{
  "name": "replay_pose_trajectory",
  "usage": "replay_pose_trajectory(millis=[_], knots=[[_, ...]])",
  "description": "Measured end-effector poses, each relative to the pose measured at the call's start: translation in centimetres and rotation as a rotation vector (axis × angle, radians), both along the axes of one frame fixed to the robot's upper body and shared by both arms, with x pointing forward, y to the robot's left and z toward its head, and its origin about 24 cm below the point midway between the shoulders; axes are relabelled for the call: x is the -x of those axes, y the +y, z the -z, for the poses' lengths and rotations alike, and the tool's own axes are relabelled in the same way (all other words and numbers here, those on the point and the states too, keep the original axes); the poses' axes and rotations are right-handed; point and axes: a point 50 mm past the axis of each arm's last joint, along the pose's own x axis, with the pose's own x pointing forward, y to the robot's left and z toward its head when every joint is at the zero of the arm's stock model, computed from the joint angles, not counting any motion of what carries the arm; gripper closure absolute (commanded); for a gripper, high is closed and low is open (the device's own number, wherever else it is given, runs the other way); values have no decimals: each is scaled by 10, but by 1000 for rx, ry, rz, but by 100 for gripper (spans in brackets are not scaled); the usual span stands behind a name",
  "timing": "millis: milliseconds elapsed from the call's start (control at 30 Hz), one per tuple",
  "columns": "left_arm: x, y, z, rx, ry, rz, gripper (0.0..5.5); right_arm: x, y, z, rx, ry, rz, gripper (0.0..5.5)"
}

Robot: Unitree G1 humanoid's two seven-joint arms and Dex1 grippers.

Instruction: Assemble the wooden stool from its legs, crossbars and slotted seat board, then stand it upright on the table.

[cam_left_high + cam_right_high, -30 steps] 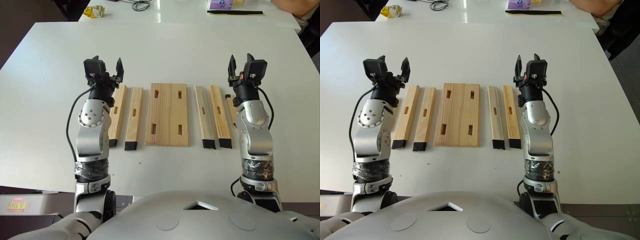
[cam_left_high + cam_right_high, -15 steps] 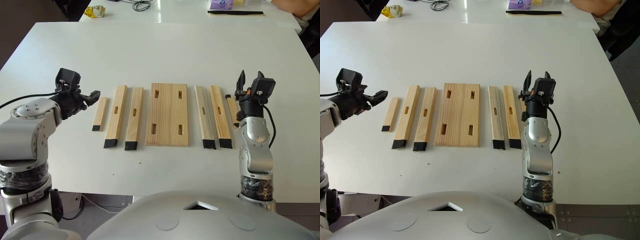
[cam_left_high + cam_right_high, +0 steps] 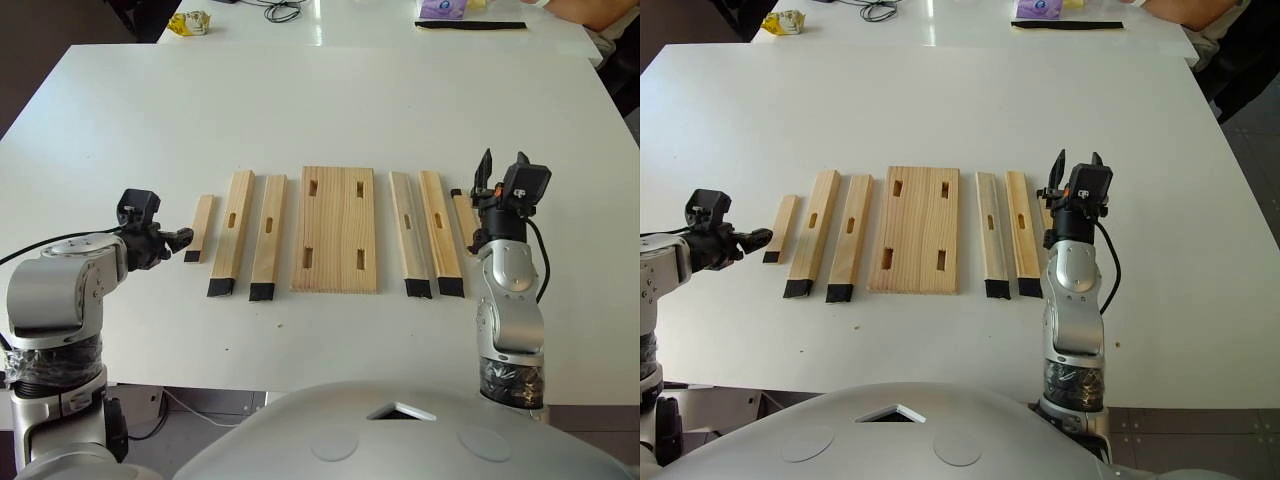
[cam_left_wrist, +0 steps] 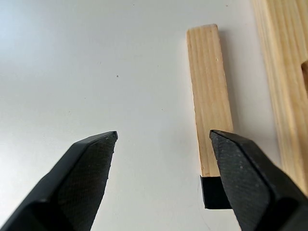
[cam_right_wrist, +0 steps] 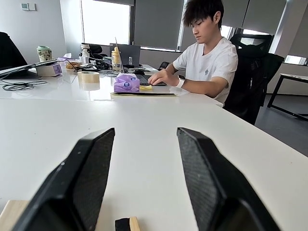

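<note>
While no part has yet been joined, the seat board lies flat at table centre. Two slotted legs lie at its 9 o'clock and two more at its 3 o'clock. A short crossbar lies flat at 9 o'clock of the left legs, just apart from them. A second crossbar lies at 3 o'clock of the right legs, partly hidden by the right arm.

The left gripper hangs low over the table at 8 o'clock of the short crossbar, jaws spread wide and holding nothing. The bar's black-tipped end sits just beside one finger, not between the pair. The right gripper points level, forward over the table, at 3 o'clock of the right legs, jaws apart and empty.

Assessment: the step in hand appears to be the left pickup of the short crossbar. Recommended: shift toward 3 o'clock until the bar is centred between the fingers, close across its narrow width nearer mid-length than the black end, and keep the outer finger off the neighbouring leg.
</note>
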Motion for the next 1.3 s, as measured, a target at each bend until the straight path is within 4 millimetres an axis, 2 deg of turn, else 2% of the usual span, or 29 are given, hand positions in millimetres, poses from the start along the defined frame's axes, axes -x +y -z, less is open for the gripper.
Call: replay_pose_trajectory(millis=[133,367,767,1100,1300], knots=[[-3,-4,3,-27,-21,44,192,0,0,1,-2,2,2,308],[-3,-14,12,40,-24,54,192,0,0,1,-2,3,-1,308],[1,-18,21,58,30,38,192,1,1,3,-1,13,-16,308],[-6,-16,24,71,54,34,192,2,3,5,-2,24,-29,308],[-13,-14,19,135,133,72,286,4,8,8,-14,36,-37,308]])
